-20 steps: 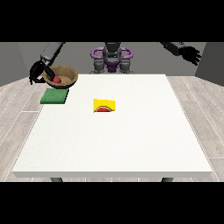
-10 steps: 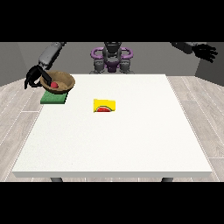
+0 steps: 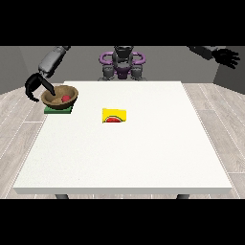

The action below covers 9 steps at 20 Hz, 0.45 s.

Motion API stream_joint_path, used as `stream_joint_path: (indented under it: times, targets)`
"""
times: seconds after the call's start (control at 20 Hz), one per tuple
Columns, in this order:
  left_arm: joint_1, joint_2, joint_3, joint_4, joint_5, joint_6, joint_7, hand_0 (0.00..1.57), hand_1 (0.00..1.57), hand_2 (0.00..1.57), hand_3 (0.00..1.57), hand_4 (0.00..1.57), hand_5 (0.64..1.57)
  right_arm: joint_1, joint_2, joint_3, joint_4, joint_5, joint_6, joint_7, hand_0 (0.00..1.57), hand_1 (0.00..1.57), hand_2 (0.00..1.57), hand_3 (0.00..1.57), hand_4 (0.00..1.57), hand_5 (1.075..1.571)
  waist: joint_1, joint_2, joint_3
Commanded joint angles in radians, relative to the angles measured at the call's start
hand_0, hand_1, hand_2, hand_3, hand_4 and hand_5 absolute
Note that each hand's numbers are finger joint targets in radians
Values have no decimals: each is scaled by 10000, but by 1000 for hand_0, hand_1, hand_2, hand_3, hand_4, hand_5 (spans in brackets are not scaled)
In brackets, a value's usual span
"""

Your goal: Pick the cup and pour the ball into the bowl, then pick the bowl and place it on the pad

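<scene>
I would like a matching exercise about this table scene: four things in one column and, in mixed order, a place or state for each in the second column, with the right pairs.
Things:
1. bowl
2. ball
3. cup
4. hand at the view's right

Places or states:
A. lying on its side near the middle of the table
B. raised in the air, away from the table
C. resting on the green pad
D. inside the bowl

Pairs: 1-C, 2-D, 3-A, 4-B

Hand at the view's left (image 3: 34, 87) low, fingers curled downward — hand at the view's right (image 3: 228, 57) raised, fingers spread.
</scene>
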Motion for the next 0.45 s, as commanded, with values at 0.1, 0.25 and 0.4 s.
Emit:
stream_joint_path:
  times: [0.1, 0.25, 0.4]
  targets:
    - [-165, -1207, -1325, -1873, -286, 798, 1611, 0, 0, 0, 0, 1007, 1569, -453, -339, 178, 755, 235, 160, 744, 0, 0, 0, 0, 0, 1361, 262, -1272, 27]
    - [-155, -2229, -2105, -2199, -633, 1474, 2215, 0, 0, 0, 0, 902, 1559, -778, -368, 551, 530, 424, 402, 1623, 0, 0, 0, 0, 0, 1356, 221, -2321, 7]
    - [398, -2223, -2078, -1239, -843, 1530, 2527, 0, 0, 0, 0, 902, 1559, -1080, 420, 840, -392, 82, 1247, 1617, 0, 0, 0, 0, 476, 1434, -454, -3817, -12]
